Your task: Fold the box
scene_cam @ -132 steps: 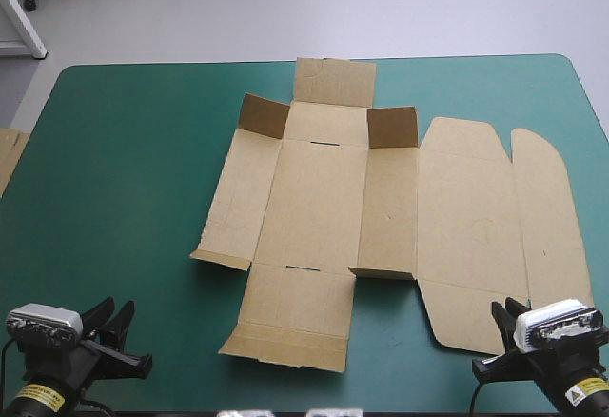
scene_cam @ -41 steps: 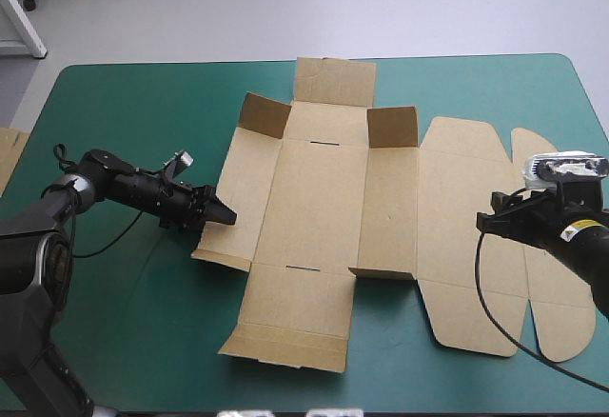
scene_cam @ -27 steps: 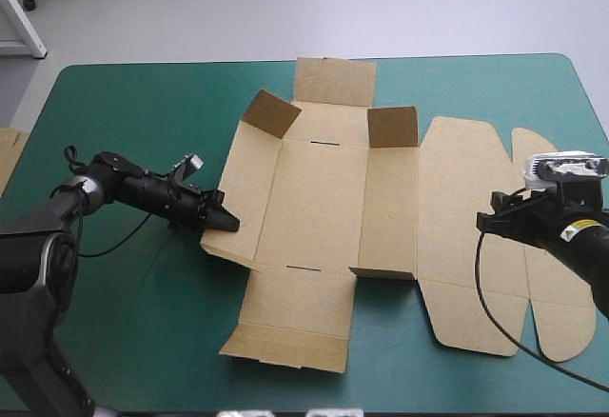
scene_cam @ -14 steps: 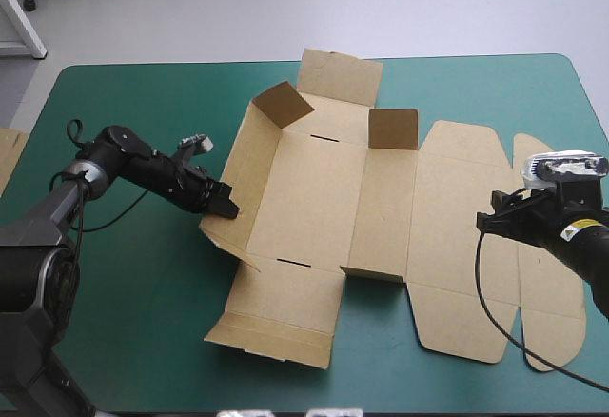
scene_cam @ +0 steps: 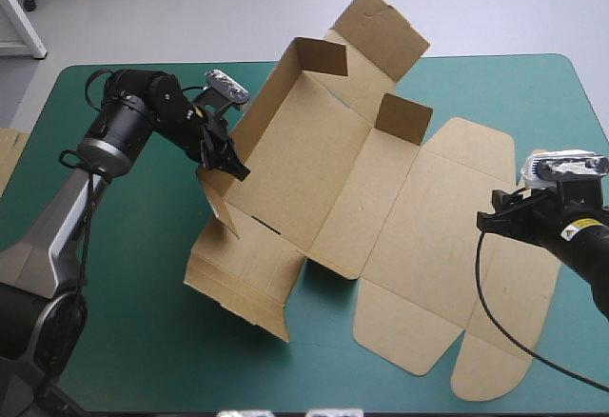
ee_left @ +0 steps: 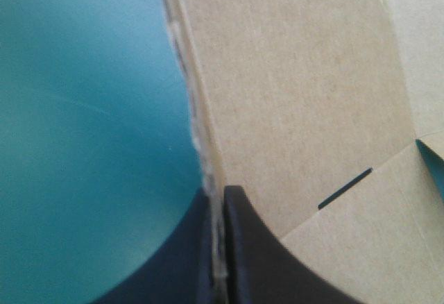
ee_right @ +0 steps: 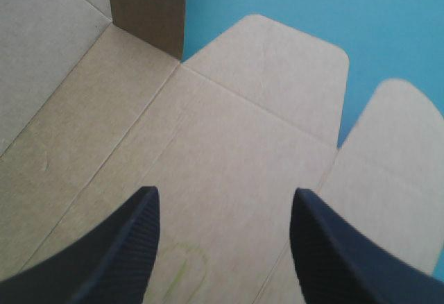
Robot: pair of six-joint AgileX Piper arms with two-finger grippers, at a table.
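The brown box is a cut sheet, its left half lifted and tilted off the teal-green table, its right flaps lying flat. My left gripper is shut on the box's left wall edge; in the left wrist view that edge runs up from between my black fingers. A slot shows in the board beside them. My right gripper hovers open over the box's right side, its fingers wide apart above the lid panel and rounded flaps.
An edge of more brown board shows at the table's left edge. Bare teal-green cover lies in front of the box and at the front left. The far flap of the box stands raised past the table's far edge.
My left gripper took hold of the box's left wall and lifted it up and toward the far side, tilting and turning the whole sheet. The right gripper has risen and moved toward the far side.
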